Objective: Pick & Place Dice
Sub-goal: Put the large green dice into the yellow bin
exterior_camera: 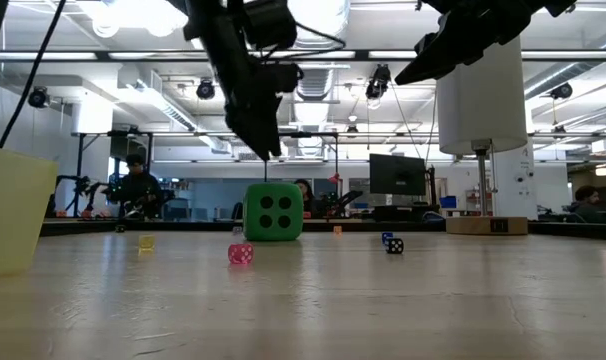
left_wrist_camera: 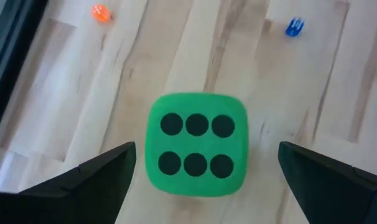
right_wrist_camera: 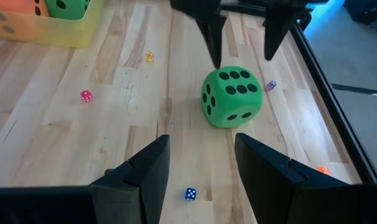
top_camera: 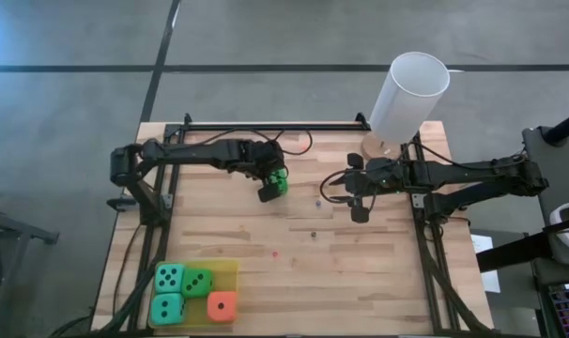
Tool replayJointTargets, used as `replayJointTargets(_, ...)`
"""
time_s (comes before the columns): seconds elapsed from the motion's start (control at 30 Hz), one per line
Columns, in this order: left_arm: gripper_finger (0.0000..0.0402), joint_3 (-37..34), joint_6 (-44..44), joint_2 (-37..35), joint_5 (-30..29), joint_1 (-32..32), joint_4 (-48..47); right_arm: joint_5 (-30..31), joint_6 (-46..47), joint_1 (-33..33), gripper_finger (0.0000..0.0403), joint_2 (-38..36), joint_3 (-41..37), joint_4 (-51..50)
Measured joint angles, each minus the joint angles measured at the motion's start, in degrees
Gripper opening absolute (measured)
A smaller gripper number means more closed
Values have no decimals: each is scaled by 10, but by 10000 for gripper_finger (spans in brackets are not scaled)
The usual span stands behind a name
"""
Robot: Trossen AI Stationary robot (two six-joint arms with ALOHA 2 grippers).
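Your green die (top_camera: 278,180) sat on the bare wood just left of centre in the high view, six pips up toward the wrist camera, resting on the table and not lifted. The left gripper (top_camera: 270,186) hung right over it with its jaws spread wide and a clear gap on either side of the cube, gripping nothing; that straddle looked to me like the set-up for a straight-down pinch across two flat faces. Four more dice, two teal (top_camera: 168,277), one green (top_camera: 197,282) and one orange-red (top_camera: 222,306), already lay in the yellow tray (top_camera: 232,268) at the lower left, so this one seemed to be the last. Your right gripper (top_camera: 360,202) waited right of centre, released and empty, below the white cylinder (top_camera: 408,92) at the upper right. Tiny coloured dice (exterior_camera: 240,254) were scattered over the pale wooden table (top_camera: 378,272). In the low view, people sat at desks beneath ceiling lights.
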Motion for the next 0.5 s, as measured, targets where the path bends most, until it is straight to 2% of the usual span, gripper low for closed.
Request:
replayJointTargets(0.3, 400, 122, -3, 83, -4, -2, -111, 0, 0, 0, 180, 0, 0, 0)
replayJointTargets(0.5, 400, 160, 2, 119, -4, 0, -158, 0, 0, 0, 180, 0, 0, 0)
